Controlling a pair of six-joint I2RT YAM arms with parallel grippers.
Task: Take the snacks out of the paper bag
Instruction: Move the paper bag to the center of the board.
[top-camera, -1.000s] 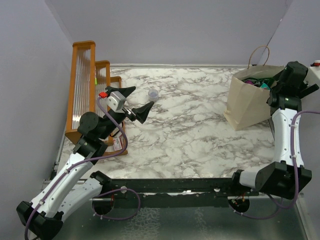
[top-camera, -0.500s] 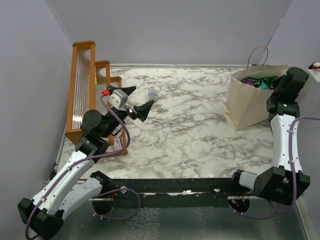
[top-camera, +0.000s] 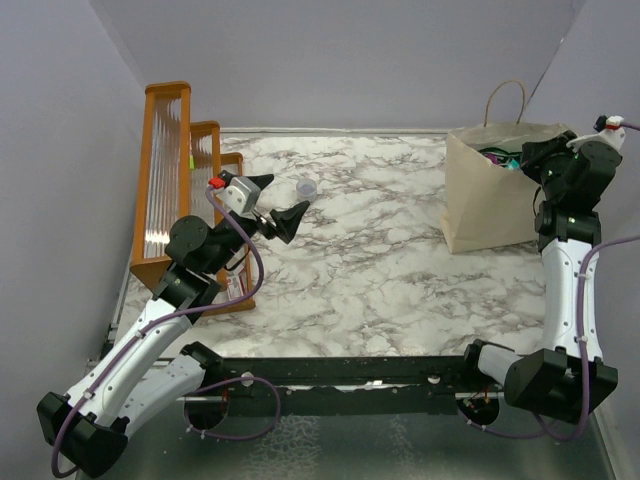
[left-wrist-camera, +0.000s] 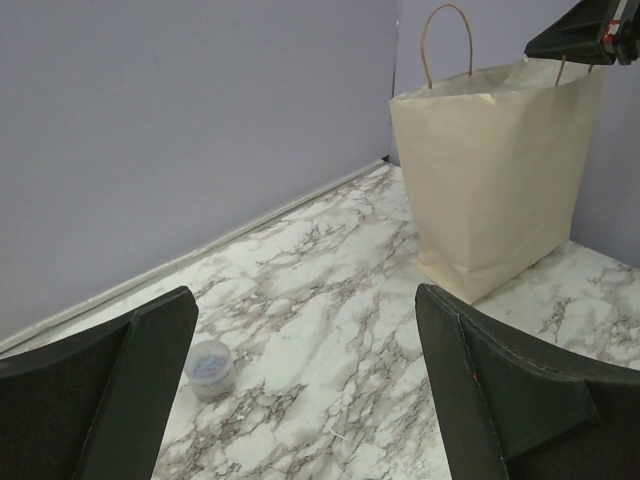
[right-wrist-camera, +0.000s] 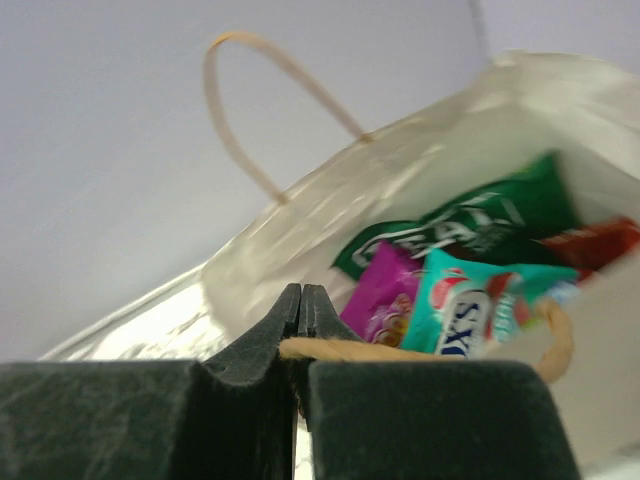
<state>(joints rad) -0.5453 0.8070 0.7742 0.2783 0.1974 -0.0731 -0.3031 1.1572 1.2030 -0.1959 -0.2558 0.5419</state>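
Note:
The cream paper bag (top-camera: 482, 205) stands upright at the far right of the table; it also shows in the left wrist view (left-wrist-camera: 490, 180). My right gripper (top-camera: 532, 156) is at its top rim, shut on the near tan loop handle (right-wrist-camera: 400, 350); its fingertips (right-wrist-camera: 301, 300) are pressed together. Inside the bag (right-wrist-camera: 330, 200) lie a green chip bag (right-wrist-camera: 470, 225), a purple pouch (right-wrist-camera: 385, 290), a teal-pink packet (right-wrist-camera: 470, 300) and an orange-red bag (right-wrist-camera: 590, 245). My left gripper (top-camera: 284, 194) is open and empty, hovering above the table at the left (left-wrist-camera: 310, 400).
An orange-framed wooden rack (top-camera: 165, 170) stands along the left wall. A small clear cup (top-camera: 306, 187) sits on the marble table just beyond my left gripper, also in the left wrist view (left-wrist-camera: 210, 368). The bag's far handle (top-camera: 505, 100) stands up.
My right gripper has closed on the handle, and the bag has shifted a little left. The left gripper has edged slightly forward.

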